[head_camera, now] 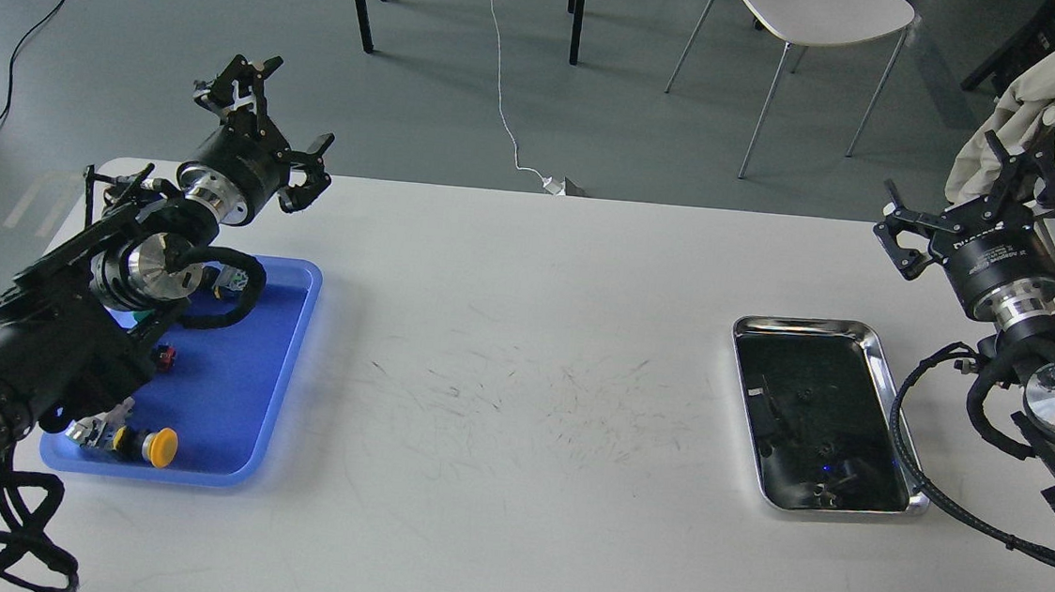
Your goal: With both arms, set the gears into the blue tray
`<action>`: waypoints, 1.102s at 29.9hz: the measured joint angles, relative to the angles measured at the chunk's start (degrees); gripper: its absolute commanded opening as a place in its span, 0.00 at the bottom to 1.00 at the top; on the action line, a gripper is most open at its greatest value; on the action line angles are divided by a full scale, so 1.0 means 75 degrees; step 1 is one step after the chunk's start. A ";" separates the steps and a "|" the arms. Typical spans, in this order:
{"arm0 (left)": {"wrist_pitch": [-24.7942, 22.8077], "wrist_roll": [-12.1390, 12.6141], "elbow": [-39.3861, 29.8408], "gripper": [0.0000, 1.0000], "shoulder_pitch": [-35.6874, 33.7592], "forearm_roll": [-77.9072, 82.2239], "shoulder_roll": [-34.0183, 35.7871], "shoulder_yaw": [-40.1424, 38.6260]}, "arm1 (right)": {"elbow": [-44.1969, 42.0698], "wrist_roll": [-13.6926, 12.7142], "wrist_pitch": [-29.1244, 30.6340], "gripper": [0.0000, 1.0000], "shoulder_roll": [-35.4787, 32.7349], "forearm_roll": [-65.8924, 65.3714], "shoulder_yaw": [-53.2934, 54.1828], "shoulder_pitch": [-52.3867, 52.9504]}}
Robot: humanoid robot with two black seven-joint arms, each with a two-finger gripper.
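Nearest the camera, the black left arm [63, 335] reaches over the rectangular blue plastic tray [283, 352], its claw-like left hand [268, 125] raised above the tray's far end with fingers spread and empty. That tray shows a yellow-capped push-button switch [160, 447] and other small switches; I see no gear in it. Across the white tabletop [523, 352], well apart, the shiny steel tray with a dark inside [880, 361] is empty, showing only reflections. Beside it the right hand [969, 194] hovers, spread, holding nothing. Judging by this, I can't tell how far the transfer has come.
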 measured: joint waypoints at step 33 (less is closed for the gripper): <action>-0.0078 -0.0022 0.0471 0.98 0.0022 0.0022 0.0041 0.0000 | -0.0612 0.0093 0.0094 0.99 0.0418 -0.0109 -0.0133 0.0370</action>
